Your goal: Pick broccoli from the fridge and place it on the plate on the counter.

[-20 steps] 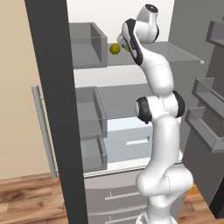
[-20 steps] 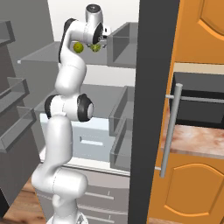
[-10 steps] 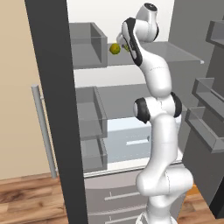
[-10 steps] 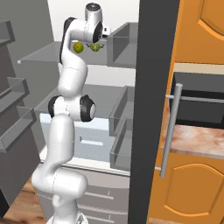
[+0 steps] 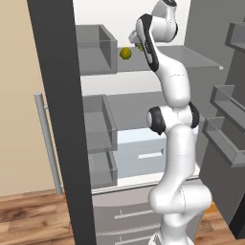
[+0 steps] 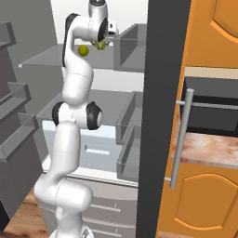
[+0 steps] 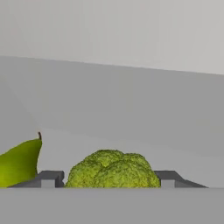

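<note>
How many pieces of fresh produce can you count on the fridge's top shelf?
2. A bumpy green broccoli floret sits between the end effector fingertips; a smooth yellow-green pear lies just beside it on the grey shelf. The arm may hide others.
</note>
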Robot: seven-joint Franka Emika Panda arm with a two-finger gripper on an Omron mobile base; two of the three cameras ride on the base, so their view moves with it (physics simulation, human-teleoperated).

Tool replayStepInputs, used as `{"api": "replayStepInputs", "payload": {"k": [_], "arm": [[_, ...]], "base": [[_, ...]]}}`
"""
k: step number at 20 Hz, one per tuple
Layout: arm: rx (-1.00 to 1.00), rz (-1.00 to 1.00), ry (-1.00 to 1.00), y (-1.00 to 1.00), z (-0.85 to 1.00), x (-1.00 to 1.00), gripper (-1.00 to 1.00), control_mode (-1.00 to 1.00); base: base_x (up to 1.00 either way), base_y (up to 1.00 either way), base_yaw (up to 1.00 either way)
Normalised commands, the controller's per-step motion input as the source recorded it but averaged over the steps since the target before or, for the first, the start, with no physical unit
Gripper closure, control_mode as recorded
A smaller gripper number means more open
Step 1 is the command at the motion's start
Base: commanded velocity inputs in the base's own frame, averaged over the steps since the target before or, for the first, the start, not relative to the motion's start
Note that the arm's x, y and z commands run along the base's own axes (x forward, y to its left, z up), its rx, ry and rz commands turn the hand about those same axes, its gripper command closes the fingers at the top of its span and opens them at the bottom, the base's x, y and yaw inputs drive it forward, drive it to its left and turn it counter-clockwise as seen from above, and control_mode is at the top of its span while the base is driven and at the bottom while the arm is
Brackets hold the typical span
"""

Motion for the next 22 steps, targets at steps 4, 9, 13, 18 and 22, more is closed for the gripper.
{"api": "replayStepInputs", "payload": {"k": [4, 9, 13, 18, 22], "arm": [[0.00, 0.00, -0.17, 0.00, -0.29, -0.20, 1.00, -1.00], [0.00, 0.00, -0.12, 0.00, -0.58, -0.12, 1.00, -1.00], [0.00, 0.00, -0.12, 0.00, -0.73, -0.17, 1.00, -1.00], [0.00, 0.00, -0.16, 0.00, -0.66, -0.23, 1.00, -1.00], [0.00, 0.00, -0.25, 0.00, -0.58, -0.20, 1.00, -1.00]], "base": [[0.00, 0.00, 0.00], [0.00, 0.00, 0.00], [0.00, 0.00, 0.00], [0.00, 0.00, 0.00], [0.00, 0.00, 0.00]]}}
